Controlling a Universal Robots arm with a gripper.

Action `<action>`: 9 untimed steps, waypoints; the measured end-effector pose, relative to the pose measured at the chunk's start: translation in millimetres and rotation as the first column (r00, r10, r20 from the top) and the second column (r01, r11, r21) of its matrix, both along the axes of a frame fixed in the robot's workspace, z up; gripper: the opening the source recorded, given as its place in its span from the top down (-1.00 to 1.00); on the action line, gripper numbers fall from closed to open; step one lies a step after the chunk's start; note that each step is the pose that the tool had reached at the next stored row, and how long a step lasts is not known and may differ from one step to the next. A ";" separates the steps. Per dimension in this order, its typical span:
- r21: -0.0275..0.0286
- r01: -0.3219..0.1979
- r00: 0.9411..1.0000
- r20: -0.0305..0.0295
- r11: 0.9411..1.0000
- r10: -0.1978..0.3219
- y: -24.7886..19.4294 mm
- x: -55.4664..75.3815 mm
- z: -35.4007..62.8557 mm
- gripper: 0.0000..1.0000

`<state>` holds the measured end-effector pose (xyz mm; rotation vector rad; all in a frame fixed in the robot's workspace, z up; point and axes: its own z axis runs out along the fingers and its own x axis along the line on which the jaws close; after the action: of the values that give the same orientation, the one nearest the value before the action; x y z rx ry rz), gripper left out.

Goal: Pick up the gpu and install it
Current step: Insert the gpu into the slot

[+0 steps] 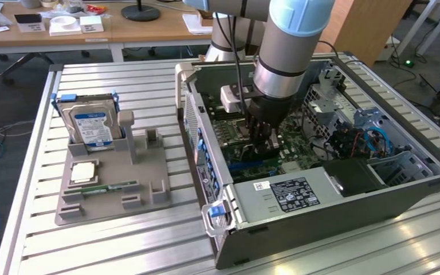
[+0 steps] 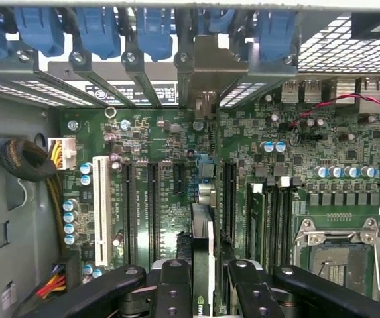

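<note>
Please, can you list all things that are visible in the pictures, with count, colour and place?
computer case: one, grey, open, on the slatted table at the exterior view's right
motherboard: one, green, inside the case
gpu: one, dark card seen edge-on, between the gripper's fingers above the motherboard slots
hard drive: one, silver with blue label, upright in the grey holder
holder: one, grey, on the table at the exterior view's left
memory stick: one, green, lying in the holder
table: one, pale slatted metal
gripper: one, black, closed on the gpu inside the case

The gpu (image 2: 201, 265) — thin, edge-on — stands over the motherboard.
</note>
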<state>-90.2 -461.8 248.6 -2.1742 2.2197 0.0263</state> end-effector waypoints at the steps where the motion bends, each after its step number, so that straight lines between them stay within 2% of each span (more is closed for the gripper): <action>1: 0.000 0.000 1.000 0.000 1.000 0.000 0.0 0.0 0.0 0.47; 9: -0.003 0.000 1.000 0.000 1.000 0.000 -0.5 0.0 -1.3 0.47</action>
<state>-90.2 -462.3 247.3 -2.1760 2.2215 0.0226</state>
